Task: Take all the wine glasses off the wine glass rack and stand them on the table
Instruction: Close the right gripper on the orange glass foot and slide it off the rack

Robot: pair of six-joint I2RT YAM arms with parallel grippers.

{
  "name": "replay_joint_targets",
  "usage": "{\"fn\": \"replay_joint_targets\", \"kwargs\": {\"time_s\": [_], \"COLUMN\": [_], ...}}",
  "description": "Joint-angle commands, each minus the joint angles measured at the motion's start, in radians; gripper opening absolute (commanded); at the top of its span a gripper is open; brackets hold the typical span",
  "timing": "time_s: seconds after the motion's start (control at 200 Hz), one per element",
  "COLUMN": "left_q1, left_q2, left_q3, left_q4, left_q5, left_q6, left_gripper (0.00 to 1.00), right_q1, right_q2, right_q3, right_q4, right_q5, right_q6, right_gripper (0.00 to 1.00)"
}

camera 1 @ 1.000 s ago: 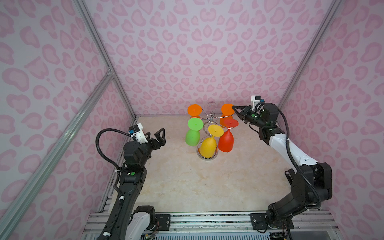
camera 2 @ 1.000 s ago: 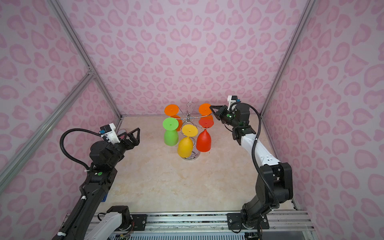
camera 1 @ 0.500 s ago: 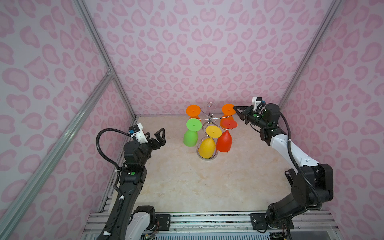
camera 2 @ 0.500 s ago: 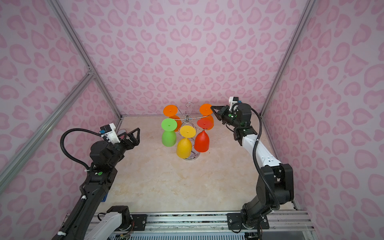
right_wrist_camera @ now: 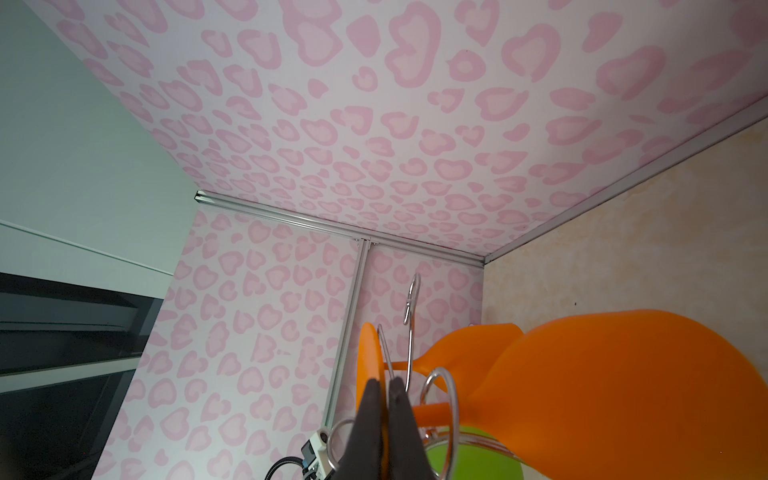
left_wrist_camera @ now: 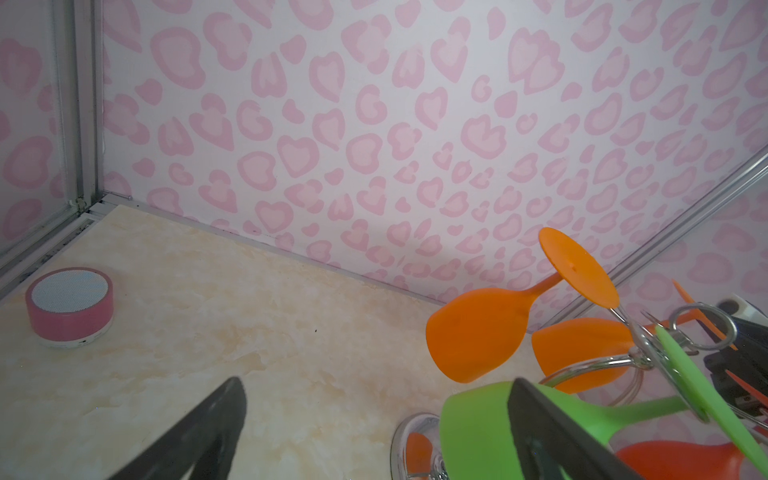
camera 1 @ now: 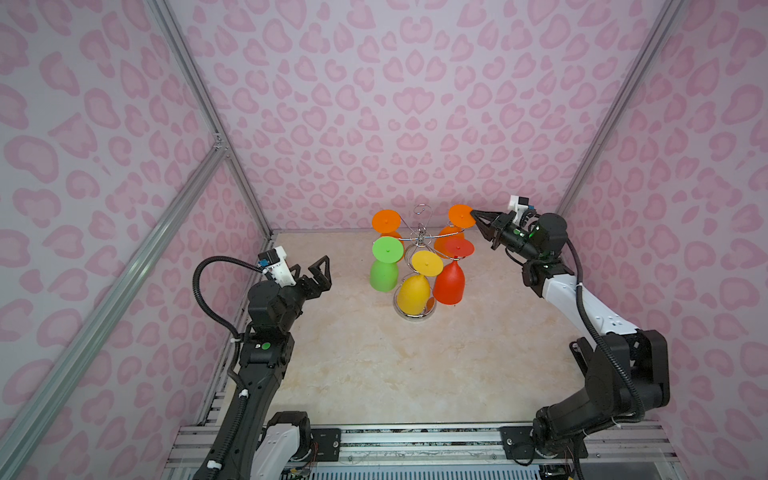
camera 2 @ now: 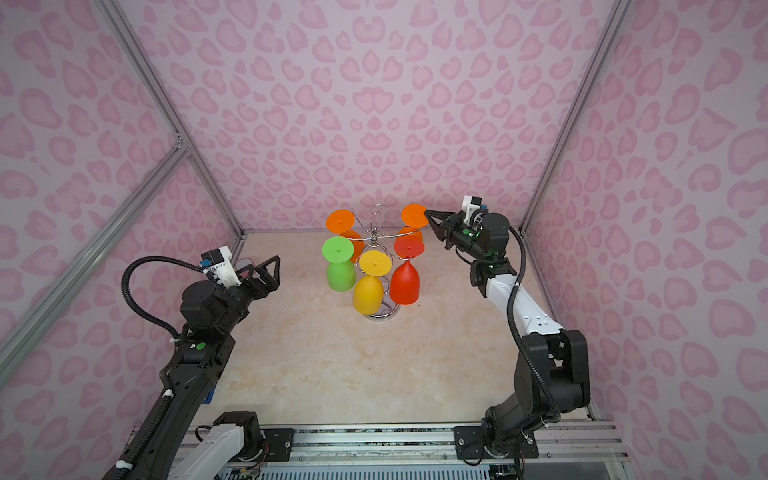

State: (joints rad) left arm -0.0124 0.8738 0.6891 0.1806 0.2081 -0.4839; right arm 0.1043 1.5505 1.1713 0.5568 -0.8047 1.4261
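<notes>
The chrome wine glass rack (camera 1: 422,237) (camera 2: 376,237) stands at the back middle of the table. Several plastic glasses hang from it upside down. The right-hand orange wine glass (camera 1: 460,216) (camera 2: 413,215) (right_wrist_camera: 623,395) hangs at the rack's far right. My right gripper (camera 1: 473,214) (camera 2: 427,212) (right_wrist_camera: 384,384) is shut on the edge of that glass's foot, at the height of the hook arms. My left gripper (camera 1: 309,270) (camera 2: 259,268) (left_wrist_camera: 378,384) is open and holds nothing. It is to the left of the rack, apart from the green glass (camera 1: 384,270) (left_wrist_camera: 473,428).
A second orange glass (camera 1: 386,222), a yellow one (camera 1: 413,293) and a red one (camera 1: 449,282) hang on the rack too. A round pink speaker (left_wrist_camera: 68,305) sits by the back left corner. Pink patterned walls with aluminium posts enclose the table on three sides.
The hanging glasses have swayed a little, and my right gripper has edged slightly to the right while still shut on the orange foot. The left arm has not moved.
</notes>
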Motion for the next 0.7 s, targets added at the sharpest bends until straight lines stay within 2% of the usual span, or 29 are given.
{"fn": "replay_joint_targets", "kwargs": {"time_s": [0.0, 0.325, 0.695], "left_q1": [0.001, 0.000, 0.001], "left_q2": [0.000, 0.007, 0.014], "left_q3": [0.013, 0.015, 0.014], "left_q4": [0.016, 0.016, 0.016], "left_q5": [0.002, 0.002, 0.006], "left_q6": [0.016, 0.013, 0.010], "left_gripper": [1.00, 1.00, 1.00], "right_q1": [-0.005, -0.011, 0.034], "right_q2": [-0.017, -0.062, -0.064], "right_q3": [-0.020, -0.068, -0.062], "right_q4": [0.053, 0.060, 0.054], "right_q5": [-0.021, -0.027, -0.022], "right_q6": [0.010, 0.016, 0.008], "right_gripper": [0.00, 0.00, 0.00]}}
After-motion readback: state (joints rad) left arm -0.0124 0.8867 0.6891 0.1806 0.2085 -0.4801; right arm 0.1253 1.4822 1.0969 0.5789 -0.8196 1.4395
